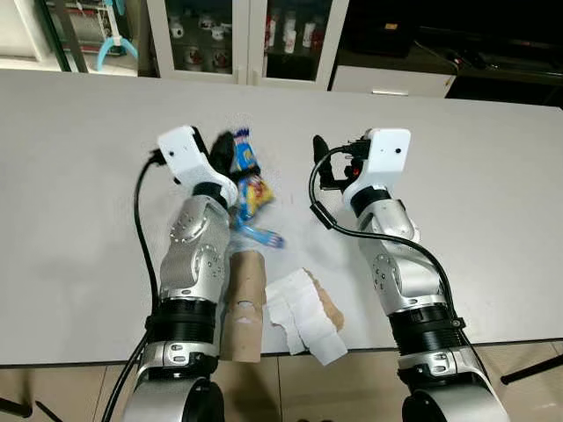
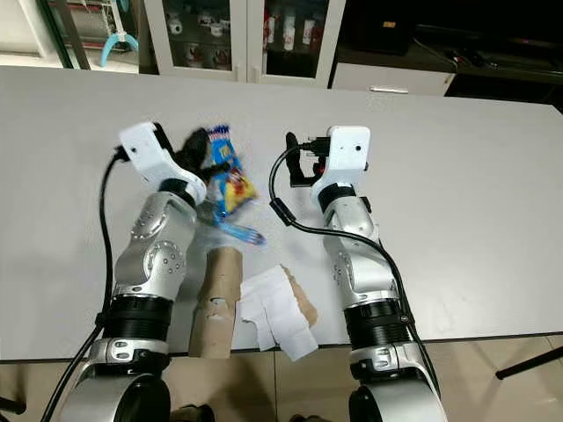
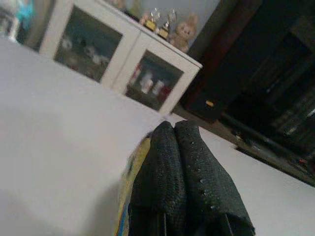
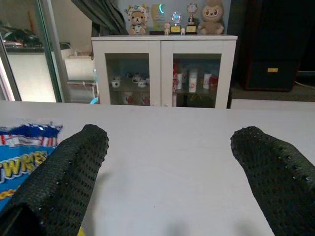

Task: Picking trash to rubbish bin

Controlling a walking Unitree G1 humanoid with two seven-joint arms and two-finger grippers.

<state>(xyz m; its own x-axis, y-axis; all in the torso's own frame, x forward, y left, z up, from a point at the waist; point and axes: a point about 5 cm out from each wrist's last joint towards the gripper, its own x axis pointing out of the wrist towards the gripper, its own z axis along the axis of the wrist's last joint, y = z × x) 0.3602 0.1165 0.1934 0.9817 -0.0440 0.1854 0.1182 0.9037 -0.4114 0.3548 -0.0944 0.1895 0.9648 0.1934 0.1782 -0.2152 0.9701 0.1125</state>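
Pickup step: left gripper (image 3: pixel 179 147), fingers pinched on crinkled blue-and-yellow snack wrapper (image 1: pixel 248 180), grey table (image 1: pixel 79 158) in view; right gripper (image 4: pixel 167 162) gaped, empty. Next move likely called for carrying wrapper binward; brown cardboard tube (image 1: pixel 244 303) and white tissue (image 1: pixel 302 312) remained.

Blue-yellow snack wrapper (image 1: pixel 247 173), brown cardboard tube (image 1: pixel 244 306), grey table (image 1: pixel 79 176).

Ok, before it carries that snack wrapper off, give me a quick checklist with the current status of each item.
1. Left gripper shut on the snack wrapper: ok; jaws pressed together in the left wrist view.
2. Wrapper clear of the table: cannot tell.
3. Right gripper free: ok, jaws open with nothing between.
4. Rubbish bin located: not ok, none seen.
5. Remaining trash noted: ok; cardboard tube and crumpled tissue near the table's front edge.
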